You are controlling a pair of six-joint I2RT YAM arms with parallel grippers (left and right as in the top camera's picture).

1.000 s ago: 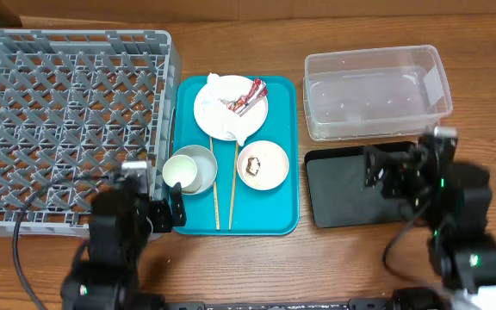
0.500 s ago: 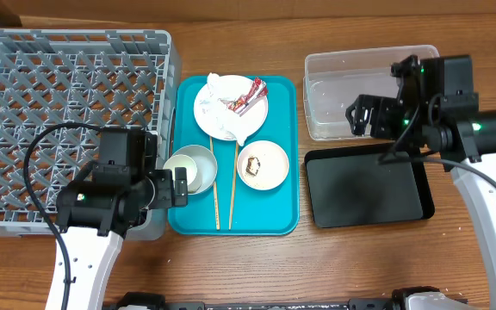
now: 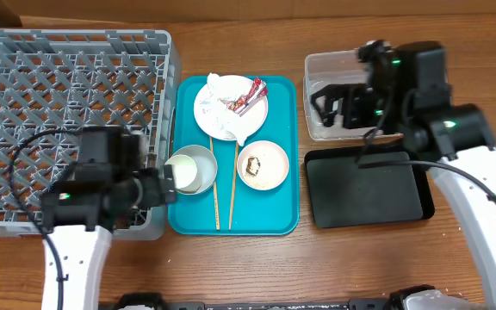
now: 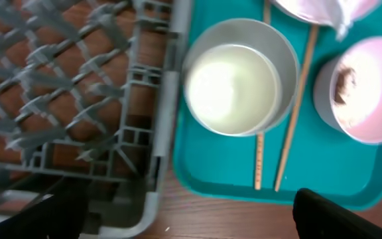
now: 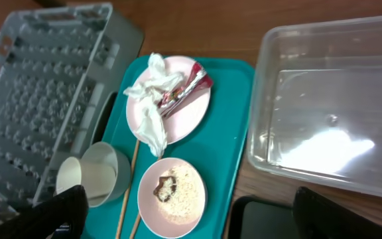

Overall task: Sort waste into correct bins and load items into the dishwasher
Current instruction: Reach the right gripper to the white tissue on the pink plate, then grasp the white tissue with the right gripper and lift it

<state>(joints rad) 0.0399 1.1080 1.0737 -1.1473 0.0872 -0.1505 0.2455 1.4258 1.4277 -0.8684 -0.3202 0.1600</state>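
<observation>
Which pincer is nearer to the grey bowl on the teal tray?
Left. The left pincer hangs open right beside the grey bowl, on its dish rack side; the right pincer is well away, over the clear tub.

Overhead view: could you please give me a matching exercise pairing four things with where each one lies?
1 napkin
2 brown lump
3 chopsticks
4 clear tub

a straight on the teal tray
b on the table
c on the large plate
d in the small dish

Pairs: 1-c, 2-d, 3-a, 4-b
</observation>
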